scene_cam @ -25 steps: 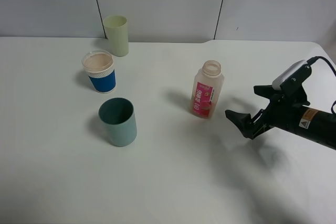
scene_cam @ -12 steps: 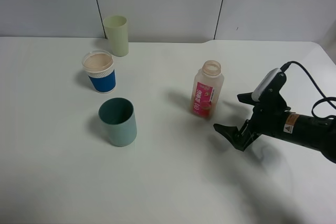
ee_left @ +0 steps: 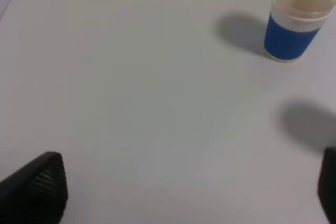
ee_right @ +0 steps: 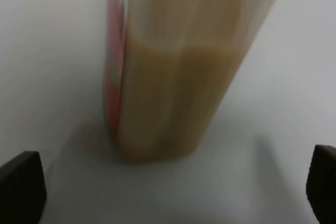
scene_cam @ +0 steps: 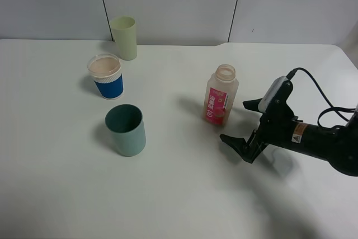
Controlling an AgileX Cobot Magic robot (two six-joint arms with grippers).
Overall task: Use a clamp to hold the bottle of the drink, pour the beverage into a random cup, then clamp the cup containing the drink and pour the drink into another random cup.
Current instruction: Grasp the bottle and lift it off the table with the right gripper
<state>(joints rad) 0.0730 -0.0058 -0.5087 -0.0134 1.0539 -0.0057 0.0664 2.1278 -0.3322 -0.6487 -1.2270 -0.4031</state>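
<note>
The drink bottle (scene_cam: 220, 95) is clear with a red label and no cap, and stands upright right of the table's middle. The right wrist view shows it close up (ee_right: 178, 77), part full of beige drink. My right gripper (scene_cam: 238, 121) is open just right of the bottle, low over the table, its fingertips (ee_right: 21, 182) wide apart. A blue paper cup (scene_cam: 106, 76) holds beige drink. A teal cup (scene_cam: 126, 130) and a pale green cup (scene_cam: 124, 37) stand near it. My left gripper (ee_left: 181, 192) is open over bare table and out of the exterior view.
The blue paper cup also shows in the left wrist view (ee_left: 296, 22). The white table (scene_cam: 179, 194) ends at a grey panel wall (scene_cam: 168, 4) behind the cups. The right arm's cable (scene_cam: 319, 88) loops above the table at the right.
My right gripper has moved left and slightly toward the table's front, closing in on the bottle. The bottle and cups have not moved.
</note>
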